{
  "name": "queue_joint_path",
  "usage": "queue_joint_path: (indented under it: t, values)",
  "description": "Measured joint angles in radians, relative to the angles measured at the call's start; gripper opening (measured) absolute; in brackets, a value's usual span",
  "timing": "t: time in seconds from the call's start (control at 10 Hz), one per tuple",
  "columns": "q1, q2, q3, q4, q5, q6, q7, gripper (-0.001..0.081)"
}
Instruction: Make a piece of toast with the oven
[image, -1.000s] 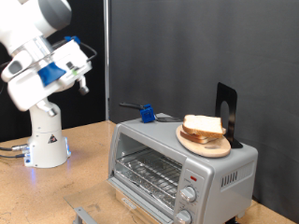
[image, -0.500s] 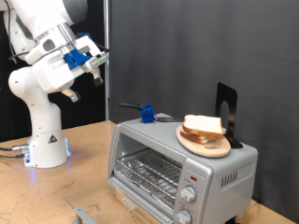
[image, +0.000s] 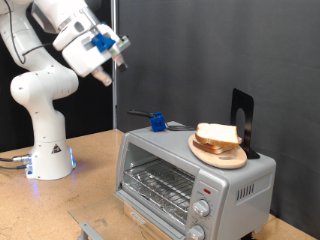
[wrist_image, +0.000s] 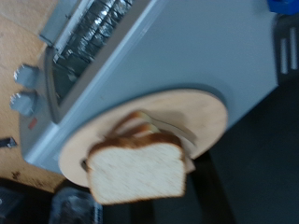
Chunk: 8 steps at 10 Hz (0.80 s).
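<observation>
Fingers of the gripper (image: 121, 55) are spread apart in the exterior view, and nothing shows between them; the wrist view does not show them at all. That gripper hangs high near the exterior view's top, left of centre, well apart from everything on the wooden table (image: 90, 160), at the end of the white arm (image: 45, 75) whose base (image: 47, 155) stands at the exterior view's left.

Far below and toward the exterior view's right sits the oven (image: 190, 175), a silver-grey box with its glass door open and a wire rack (image: 160, 183) visible inside. 2 round knobs (image: 201, 212) and a small red light (image: 207, 189) sit on its front panel.

On the oven's roof rests a round wooden plate (image: 217, 156), and on that plate lie 2 slices of bread; the piece of toast (image: 216, 134) is the upper one, pale with a tan crust, lying flat. In the wrist view the same slice (wrist_image: 136, 172) overhangs the plate's rim (wrist_image: 201, 117).

Behind the plate a black stand (image: 241, 122) stands upright on the oven top. A small blue object (image: 157, 122) sits at the oven's far corner, beside a dark utensil (image: 145, 114).
</observation>
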Motion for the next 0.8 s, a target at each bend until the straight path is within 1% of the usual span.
queue_joint_path:
  t: [0.1, 0.3, 0.4, 0.6, 0.7, 0.8]
  values:
    - [0.008, -0.03, 0.018, -0.001, -0.004, -0.016, -0.005, 0.0682]
    - [0.008, -0.083, 0.075, -0.006, -0.028, -0.029, -0.005, 0.0682]
    - [0.008, -0.101, 0.109, -0.007, -0.049, -0.048, 0.0, 0.0682]
    - [0.006, -0.111, 0.155, -0.001, -0.108, -0.147, 0.009, 0.0682]
    - [0.001, -0.109, 0.175, -0.004, -0.13, -0.173, 0.032, 0.0682]
    - [-0.006, -0.106, 0.193, -0.013, -0.134, -0.176, 0.069, 0.0682]
